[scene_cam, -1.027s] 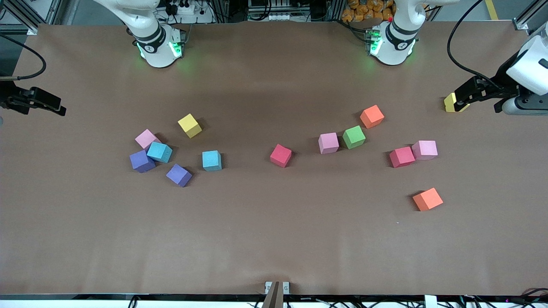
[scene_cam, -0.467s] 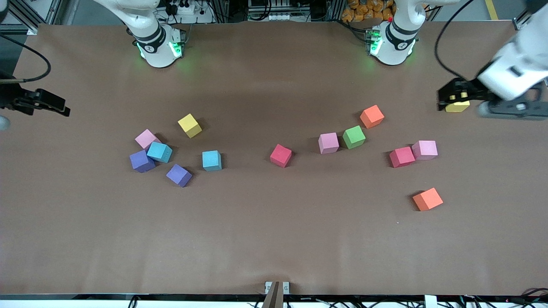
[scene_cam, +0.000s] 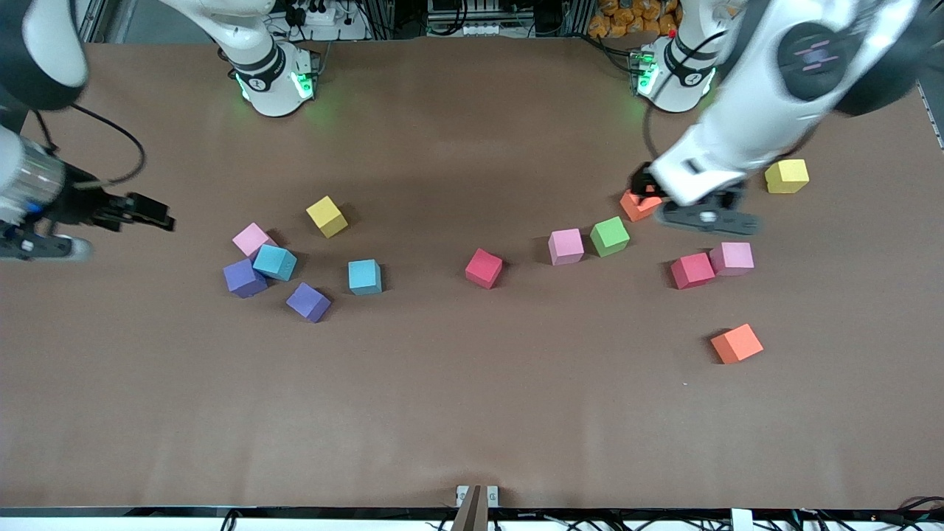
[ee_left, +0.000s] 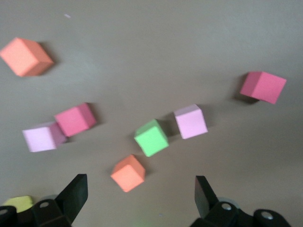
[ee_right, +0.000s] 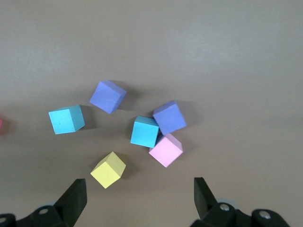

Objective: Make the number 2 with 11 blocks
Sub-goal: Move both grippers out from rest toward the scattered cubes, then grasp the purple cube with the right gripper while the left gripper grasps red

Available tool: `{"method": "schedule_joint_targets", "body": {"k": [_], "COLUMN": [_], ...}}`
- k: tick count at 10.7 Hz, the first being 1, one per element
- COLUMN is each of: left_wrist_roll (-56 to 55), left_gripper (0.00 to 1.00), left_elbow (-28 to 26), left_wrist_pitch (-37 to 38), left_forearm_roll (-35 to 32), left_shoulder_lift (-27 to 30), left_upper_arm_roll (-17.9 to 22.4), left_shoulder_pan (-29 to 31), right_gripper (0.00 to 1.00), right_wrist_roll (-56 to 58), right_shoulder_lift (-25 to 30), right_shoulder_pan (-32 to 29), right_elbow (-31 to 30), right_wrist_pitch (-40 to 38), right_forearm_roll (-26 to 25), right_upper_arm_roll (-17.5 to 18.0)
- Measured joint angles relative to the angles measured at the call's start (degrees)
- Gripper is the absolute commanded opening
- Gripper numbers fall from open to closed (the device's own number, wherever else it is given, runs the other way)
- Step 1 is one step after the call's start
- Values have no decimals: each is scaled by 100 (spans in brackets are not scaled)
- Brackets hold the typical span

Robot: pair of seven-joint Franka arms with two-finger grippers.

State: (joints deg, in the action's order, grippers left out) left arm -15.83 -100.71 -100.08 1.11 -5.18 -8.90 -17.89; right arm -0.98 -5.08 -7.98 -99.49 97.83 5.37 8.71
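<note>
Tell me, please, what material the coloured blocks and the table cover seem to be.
The blocks, such as the green one, look like matte foam: flat colour, no shine, soft edges. The table cover looks like dull brown paper or felt; which one cannot be told.

Surfaces: matt foam, matt covering, glossy plastic.
Blocks [scene_cam: 483, 268] soft-looking matt foam; tabletop [scene_cam: 472, 413] covered in matt, paper-like brown sheet; arm shells smooth glossy white plastic.

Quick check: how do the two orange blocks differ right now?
The orange block near the green block sits at, partly covered by the left gripper hovering open over it; the other orange block lies uncovered, alone.

The first is farther from the front camera; the second is the nearest block of all.

Both are same-sized cubes resting on the table.
</note>
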Motion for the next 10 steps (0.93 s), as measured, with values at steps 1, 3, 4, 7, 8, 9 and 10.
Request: {"method": "schedule_joint_targets", "body": {"k": [1, 3, 4, 7, 8, 9, 10], "left_wrist_roll": [-384, -807, -868, -846, -722, -437, -84], "left_gripper": [100, 100, 100, 100, 100, 100, 100], "left_elbow": [-172, -392, -391, 193, 522, 784, 958], "left_wrist_pitch": [-240, -838, -1168, -1611, -1622, -1649, -1734], "left_forearm_roll": [0, 4, 5, 5, 5, 4, 4], "left_shoulder_lift": [-108, -405, -632, -1574, -1921, -2200, -2410], "left_upper_arm_roll": [-193, -345, -351, -350, -349, -339, -301], "left_shoulder_pan": [-39, -197, -341, -968, -1183, -1330, -1411], "right_gripper": [100, 100, 100, 100, 100, 100, 100], "right_wrist_roll": [-8, -9, 18, 941, 1629, 2428, 3208], "right_shoulder_lift": [-212, -750, -1027, -1602, -1720, -1825, -1949], "right_shoulder_pan": [133, 333, 433, 798, 824, 802, 753], "right_elbow": [-80, -186, -215, -247, -347, -527, -702], "right_wrist_pitch": [309, 995, 1295, 1924, 2251, 2672, 3048], "right_forearm_roll": [45, 90, 97, 100, 100, 101, 104], "right_upper_arm_roll": [4, 7, 9, 19, 19, -4, -21]}}
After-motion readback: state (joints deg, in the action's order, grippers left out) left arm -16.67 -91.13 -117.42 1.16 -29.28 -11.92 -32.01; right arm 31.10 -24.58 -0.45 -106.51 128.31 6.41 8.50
